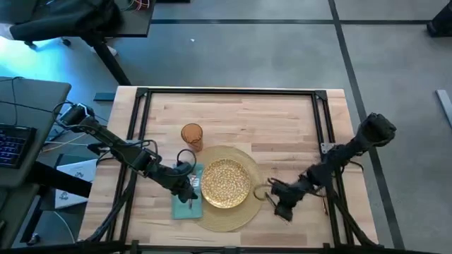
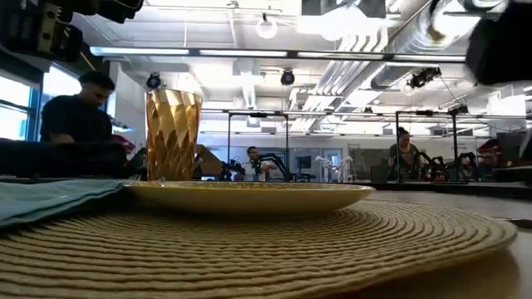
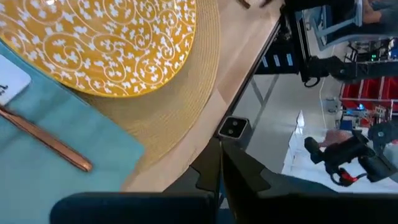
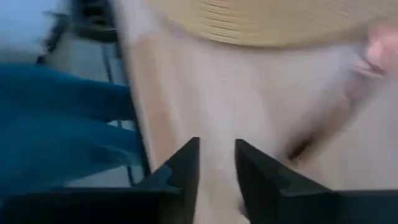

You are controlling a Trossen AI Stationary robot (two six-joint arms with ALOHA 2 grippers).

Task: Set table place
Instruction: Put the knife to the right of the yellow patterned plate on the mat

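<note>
- A light-wood table (image 1: 240, 113) with a black rail frame is seen from above; a place setting sits toward the near edge of the tabletop, about midway along it.
- A round tan woven placemat (image 1: 248, 212) carries a gold patterned plate (image 1: 226, 183). The plate is judged rigid, breakable and smooth; the rim would be the place to grip.
- A teal napkin (image 1: 185, 207) lies at the placemat's left edge, partly on the mat. It is judged soft and limp, best pinched at a fold or corner.
- A copper-coloured utensil (image 3: 46, 142) rests on the napkin; only its slim handle is shown. It is judged light, stiff and slippery, best taken across the handle.
- An amber tumbler (image 1: 191, 135) stands upright just beyond the placemat, toward the far edge. It is judged fragile and ridged; a grip around the wall would suit.
- The left gripper (image 1: 189, 185) is held over the napkin, beside the plate; its fingers (image 3: 249, 180) are pressed together on nothing.
- The right gripper (image 1: 280, 204) is held low just right of the placemat; its fingers (image 4: 183, 168) are slightly spread, with nothing between them.
</note>
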